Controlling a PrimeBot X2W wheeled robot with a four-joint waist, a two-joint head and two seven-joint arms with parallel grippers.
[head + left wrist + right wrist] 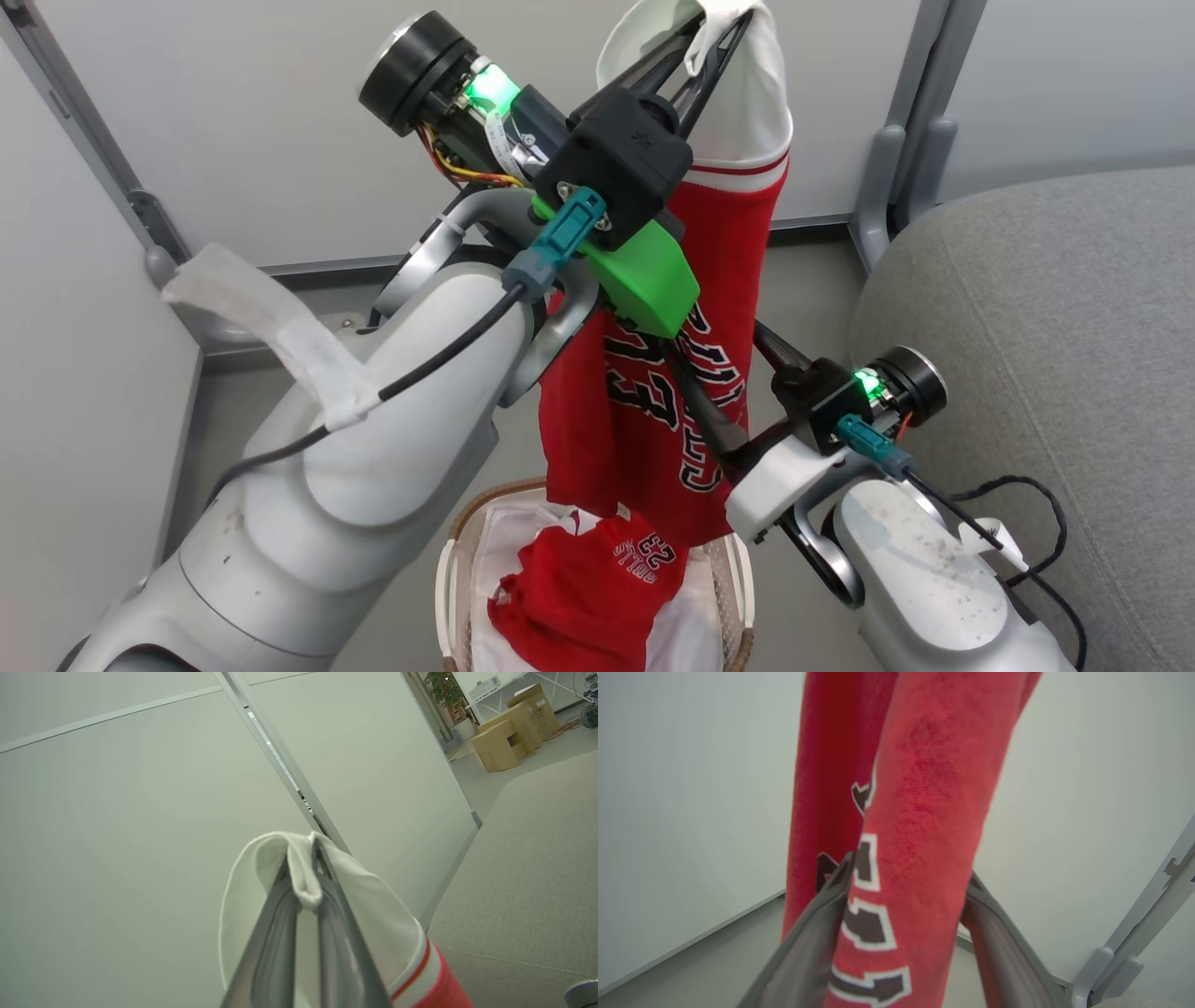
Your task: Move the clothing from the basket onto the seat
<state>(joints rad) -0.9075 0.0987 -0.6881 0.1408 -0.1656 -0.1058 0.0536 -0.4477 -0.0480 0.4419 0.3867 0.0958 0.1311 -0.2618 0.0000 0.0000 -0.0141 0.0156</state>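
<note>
Pale partition walls behind. Left gripper (719, 33) top centre, clamped on white band of red clothing (738, 243). Right gripper (908, 877) straddles it, squeeze unclear. Tail dangles over basket (457, 551); thin pinch could slip before seat (1027, 327), far right.

Pale partition panels (117, 812), 2 cardboard boxes (502, 746), potted plant (444, 688)

Jersey (738, 280) matt red cloth; seat (1046, 355) grey woven fabric
</note>
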